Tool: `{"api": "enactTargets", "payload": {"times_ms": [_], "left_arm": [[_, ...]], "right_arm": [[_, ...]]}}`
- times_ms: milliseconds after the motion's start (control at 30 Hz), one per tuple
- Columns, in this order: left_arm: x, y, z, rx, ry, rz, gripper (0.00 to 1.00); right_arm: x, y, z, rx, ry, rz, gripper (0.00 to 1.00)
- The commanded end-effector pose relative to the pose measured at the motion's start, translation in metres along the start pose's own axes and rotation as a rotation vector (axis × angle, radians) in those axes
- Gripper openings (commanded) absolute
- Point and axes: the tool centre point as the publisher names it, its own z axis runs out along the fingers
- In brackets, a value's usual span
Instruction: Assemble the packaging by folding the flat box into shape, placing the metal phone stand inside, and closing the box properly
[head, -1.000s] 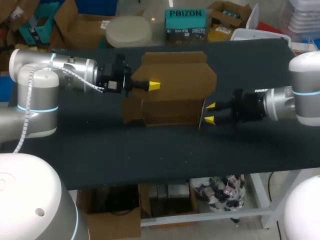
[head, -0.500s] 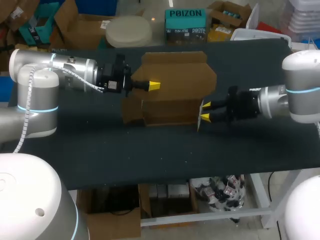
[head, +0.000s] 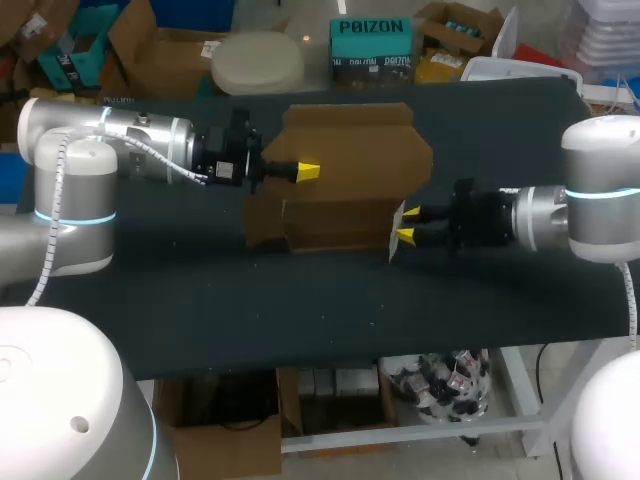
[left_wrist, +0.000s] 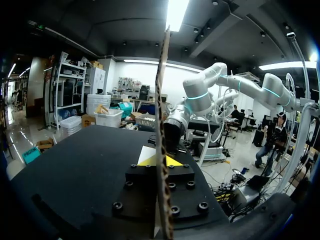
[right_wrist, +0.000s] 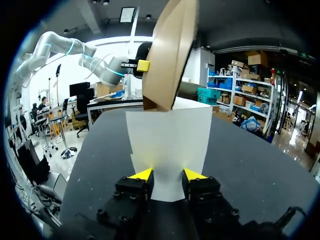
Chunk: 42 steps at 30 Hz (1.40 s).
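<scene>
The brown cardboard box (head: 345, 225) stands half folded in the middle of the table, with its lid panel (head: 350, 140) raised behind. My left gripper (head: 308, 171) comes in from the left and is shut on the upright back panel, which the left wrist view shows edge-on (left_wrist: 161, 100) between its fingers. My right gripper (head: 405, 225) is at the box's right end, holding the white side flap between its yellow tips. That flap (head: 397, 228) leans in toward the box. Beyond the flap, the right wrist view shows the brown panel (right_wrist: 170, 50) and my left gripper's yellow tip (right_wrist: 143, 65).
The black table (head: 300, 310) runs wide in front of the box to its near edge. A second brown flap (head: 262, 222) sticks out at the box's left end, below my left arm (head: 150, 140).
My right gripper has moved left toward the box, tipping the white side flap inward, and its fingers have drawn slightly closer together. The left arm and its hold have not moved.
</scene>
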Motion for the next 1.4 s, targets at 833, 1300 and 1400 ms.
{"api": "enactTargets", "payload": {"times_ms": [833, 1300, 1400], "left_arm": [[-0.001, 0.003, 0.001, -0.001, 0.005, 0.000, 0.00], [-0.001, 0.003, 0.001, -0.001, 0.005, 0.000, 0.00], [-0.001, 0.003, 0.001, -0.001, 0.005, 0.000, 0.00]], "right_arm": [[0.006, 0.003, 0.016, 0.032, -0.273, 0.119, 0.40], [0.000, 0.006, 0.016, 0.083, -0.412, 0.140, 0.42], [-0.002, 0.006, 0.015, 0.087, -0.438, 0.149, 0.43]]}}
